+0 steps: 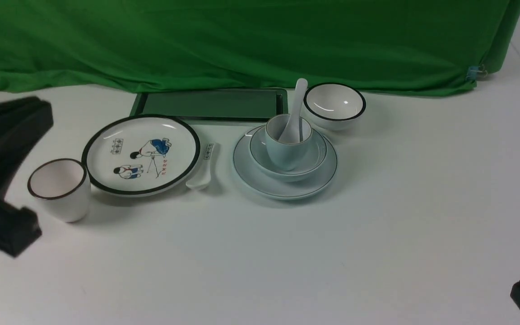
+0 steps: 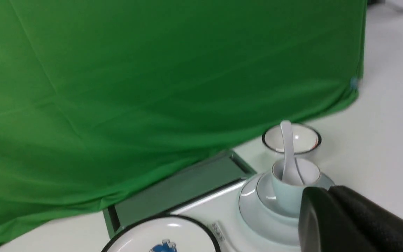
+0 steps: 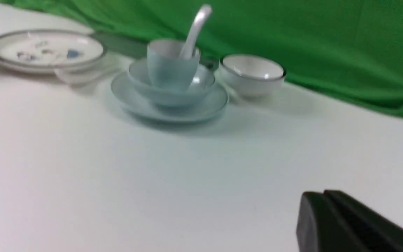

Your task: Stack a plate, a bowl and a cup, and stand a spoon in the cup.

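The left fingers [image 2: 324, 196] occupy the near foreground, brought fully together with nothing between them, clear of the plate [image 1: 282, 193] on its left side. The right fingers [image 3: 322, 199] are nearer the robot and well to the right of the plate; they have hold of nothing visible, and they stand nearly closed. On the plate sits the bowl [image 1: 260, 151]; the cup [image 1: 287, 155] rests inside the bowl, over the plate; and the spoon [image 1: 299, 97] stands in the cup with its handle leaning towards the far side of the plate. The required assembly appears complete, so the step in hand is judged to be final clearance of both arms. Withdraw each arm away from the plate before lowering or turning it. Keep the left fingers closed during retreat to present a narrow profile, and route them wide of the spoon's handle, which projects highest above the plate and is the likeliest point of accidental contact. A knock there could swing the spoon or tip the cup. Do not re-grip to improve centring; the layers look stable, and a correction risks more than it gains. Avoid also the black-rimmed bowl [image 1: 334, 101], just behind and to the right of the plate, and the marked spoon [image 1: 201, 178], just left of the plate on the worktop [image 1: 377, 253].
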